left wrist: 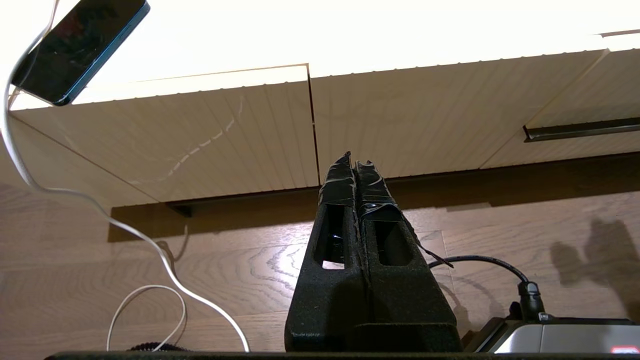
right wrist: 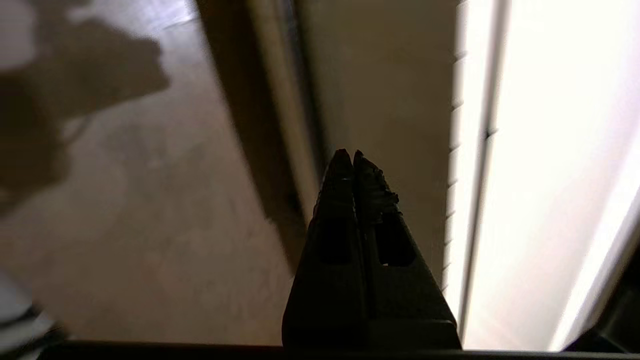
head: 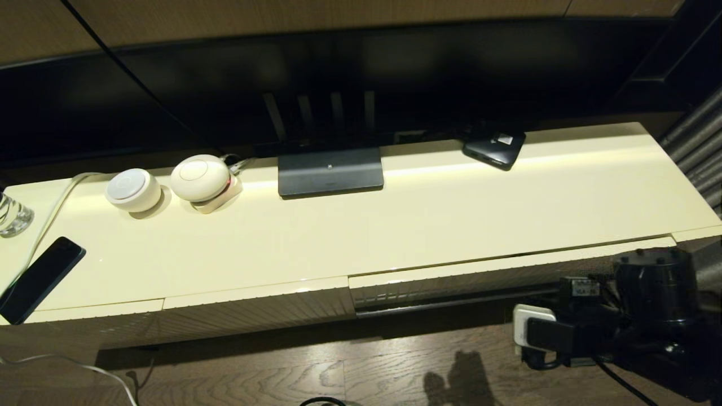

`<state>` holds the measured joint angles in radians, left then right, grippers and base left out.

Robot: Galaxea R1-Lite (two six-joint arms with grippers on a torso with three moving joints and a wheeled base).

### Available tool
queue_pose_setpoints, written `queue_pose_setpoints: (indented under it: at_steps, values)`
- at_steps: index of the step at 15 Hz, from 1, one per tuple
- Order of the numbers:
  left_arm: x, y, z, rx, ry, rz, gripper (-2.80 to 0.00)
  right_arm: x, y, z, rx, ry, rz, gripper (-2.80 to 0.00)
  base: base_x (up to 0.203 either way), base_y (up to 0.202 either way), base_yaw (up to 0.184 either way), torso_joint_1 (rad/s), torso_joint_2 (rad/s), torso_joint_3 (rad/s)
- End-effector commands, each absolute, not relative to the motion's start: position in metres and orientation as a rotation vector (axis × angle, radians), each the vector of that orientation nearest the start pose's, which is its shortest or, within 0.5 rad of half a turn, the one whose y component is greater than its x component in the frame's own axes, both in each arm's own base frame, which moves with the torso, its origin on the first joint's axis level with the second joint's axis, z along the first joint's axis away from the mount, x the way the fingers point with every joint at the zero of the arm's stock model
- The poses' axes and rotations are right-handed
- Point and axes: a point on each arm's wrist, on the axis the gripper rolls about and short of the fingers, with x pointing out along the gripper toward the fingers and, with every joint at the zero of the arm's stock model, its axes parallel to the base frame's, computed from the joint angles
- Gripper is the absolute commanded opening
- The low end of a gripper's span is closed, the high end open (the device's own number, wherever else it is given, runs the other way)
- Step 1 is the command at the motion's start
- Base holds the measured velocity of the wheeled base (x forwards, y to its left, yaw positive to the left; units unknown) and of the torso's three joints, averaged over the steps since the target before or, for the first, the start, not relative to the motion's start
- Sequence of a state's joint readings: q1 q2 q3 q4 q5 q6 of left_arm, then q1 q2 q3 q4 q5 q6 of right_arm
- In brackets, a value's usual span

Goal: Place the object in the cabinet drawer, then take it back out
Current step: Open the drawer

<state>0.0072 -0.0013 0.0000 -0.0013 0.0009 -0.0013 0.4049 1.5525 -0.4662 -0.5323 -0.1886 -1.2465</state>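
The umbrella shows in no view, so its whereabouts cannot be told; the cabinet drawer point(head: 507, 279) sits pushed in, its ribbed front barely proud of the neighbouring panel point(head: 254, 307), its interior hidden. The right end effector point(right wrist: 348, 156), fingers pressed together on nothing, hangs low beside the drawer front over the floor point(head: 282, 372); the left end effector point(left wrist: 352, 162), likewise closed and empty, hangs before the panel. A phone point(head: 39, 279) lies at the counter point(head: 395, 225) edge.

Home lounge: TV point(head: 338, 84) on cream cabinet point(head: 395, 225)
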Motion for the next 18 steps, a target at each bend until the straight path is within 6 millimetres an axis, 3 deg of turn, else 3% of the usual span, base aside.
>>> queue_pose_setpoints:
  at_steps: [1,3,6,10,15,16,18]
  values:
    - [-0.023,0.000,0.075,-0.002,0.002,0.009,-2.80,0.171,0.070,0.148,-1.389,0.379,0.565,-2.80,0.000,0.000,0.000,0.000,0.00,0.000]
    - [-0.023,0.000,0.075,-0.002,0.002,0.009,-2.80,0.135,0.055,0.155,-1.399,0.449,0.630,-2.80,0.000,0.000,0.000,0.000,0.00,0.000]
    - [-0.023,0.000,0.075,-0.002,0.003,0.009,-2.80,0.101,0.042,0.133,-1.403,0.587,0.787,-2.80,0.000,0.000,0.000,0.000,0.00,0.000]
    - [-0.023,0.000,0.075,-0.002,0.002,0.009,-2.80,0.102,0.041,0.115,-1.417,0.659,0.853,-2.80,0.000,0.000,0.000,0.000,0.00,0.000]
    - [-0.023,0.000,0.075,-0.002,0.002,0.009,-2.80,0.131,0.051,0.100,-1.408,0.663,0.834,-2.80,0.000,0.000,0.000,0.000,0.00,0.000]
    - [-0.023,0.000,0.075,-0.002,0.002,0.009,-2.80,0.135,0.052,0.098,-1.404,0.656,0.824,0.00,0.000,0.000,0.000,0.000,0.00,0.000]
    - [-0.023,0.000,0.075,-0.002,0.003,0.009,-2.80,0.142,0.055,0.090,-1.403,0.679,0.848,0.00,0.000,0.000,0.000,0.000,0.00,0.000]
